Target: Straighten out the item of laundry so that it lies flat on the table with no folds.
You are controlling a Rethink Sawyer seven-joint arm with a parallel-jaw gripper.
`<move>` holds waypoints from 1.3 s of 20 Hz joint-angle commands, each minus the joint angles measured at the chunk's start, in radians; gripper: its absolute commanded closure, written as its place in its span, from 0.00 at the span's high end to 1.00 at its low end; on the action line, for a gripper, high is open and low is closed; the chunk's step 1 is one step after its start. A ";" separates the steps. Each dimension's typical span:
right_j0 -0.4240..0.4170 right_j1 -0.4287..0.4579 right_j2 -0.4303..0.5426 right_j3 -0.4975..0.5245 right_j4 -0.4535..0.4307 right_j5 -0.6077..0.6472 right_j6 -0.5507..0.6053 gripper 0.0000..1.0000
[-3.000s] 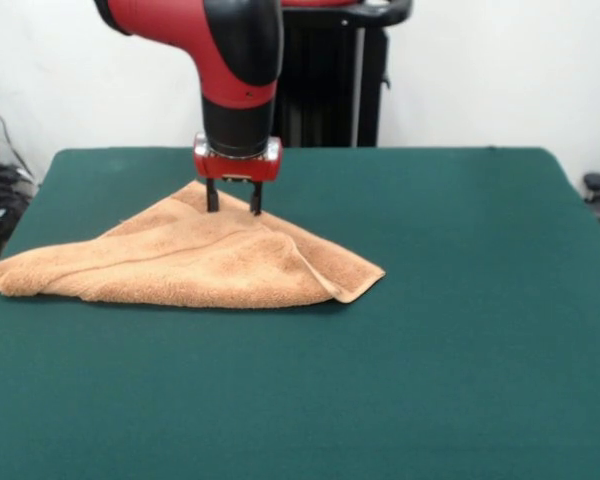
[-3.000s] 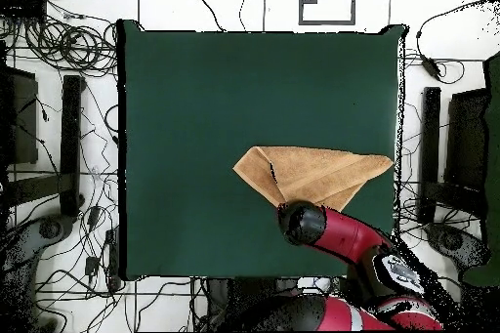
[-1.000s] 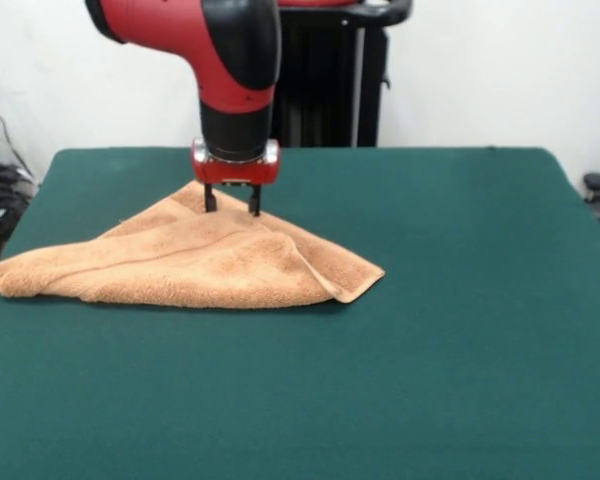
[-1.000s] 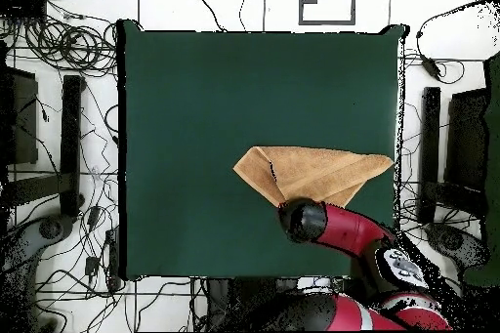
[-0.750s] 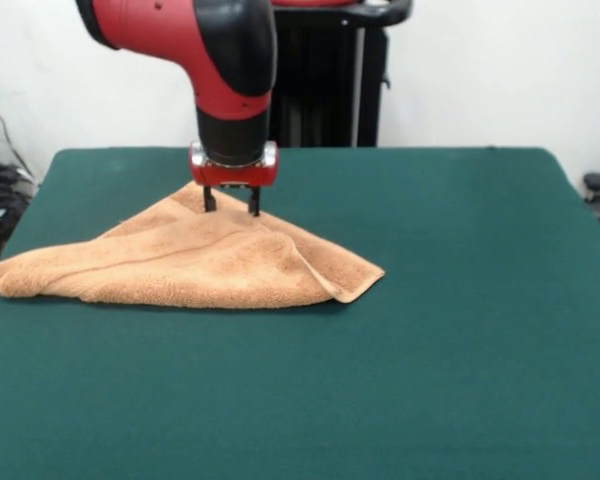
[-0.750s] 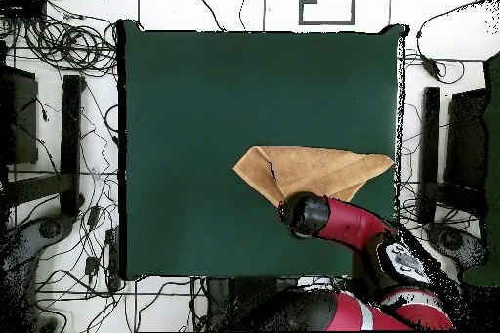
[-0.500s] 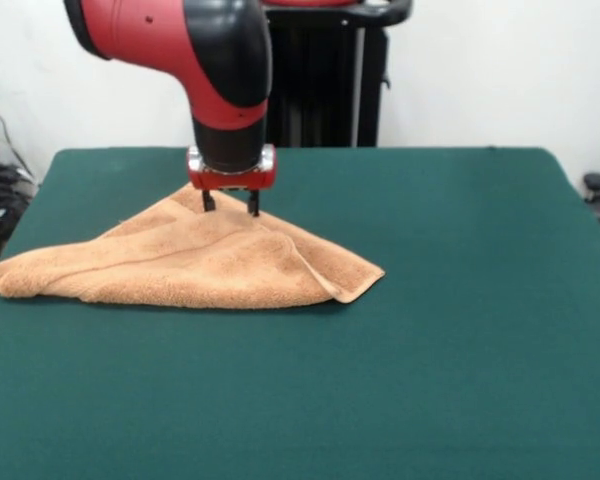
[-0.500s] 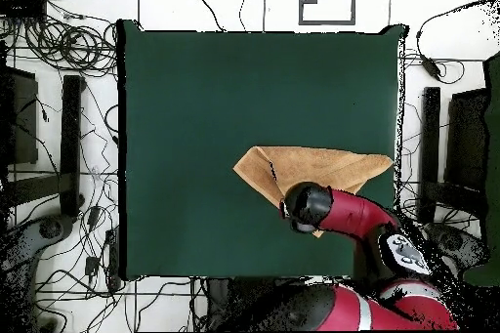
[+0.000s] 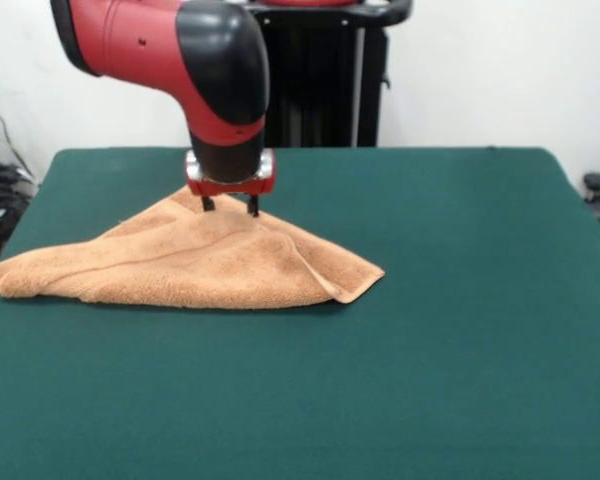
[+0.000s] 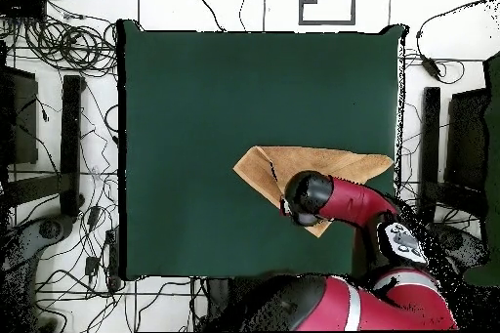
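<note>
I have the tool [image 9: 230, 207] set over the towel's far corner, its two fingers spread apart with their tips just at the cloth; nothing is pinched between them. The towel [image 9: 185, 262] lies on the green bench [image 9: 460, 330], folded over on itself into a rough triangle, one long point reaching toward the bench's edge and a doubled flap ending in a blunt corner on the other side. In the overhead view the arm covers part of it, so I cannot see how the hidden corner lies.

I judge it soft, light and limp: terry will drape and sag from whatever I hold, and its pile should drag on the felt-like top instead of sliding freely. I would take only the upper layer, at a corner or along the hem, since grabbing both layers would just drag the fold along.
</note>
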 commanded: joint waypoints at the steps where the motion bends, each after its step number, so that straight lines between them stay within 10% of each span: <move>1: 0.024 0.183 0.080 -0.257 -0.061 -0.454 0.152 1.00; 26: -0.032 0.168 0.146 -0.336 -0.076 -0.509 0.114 1.00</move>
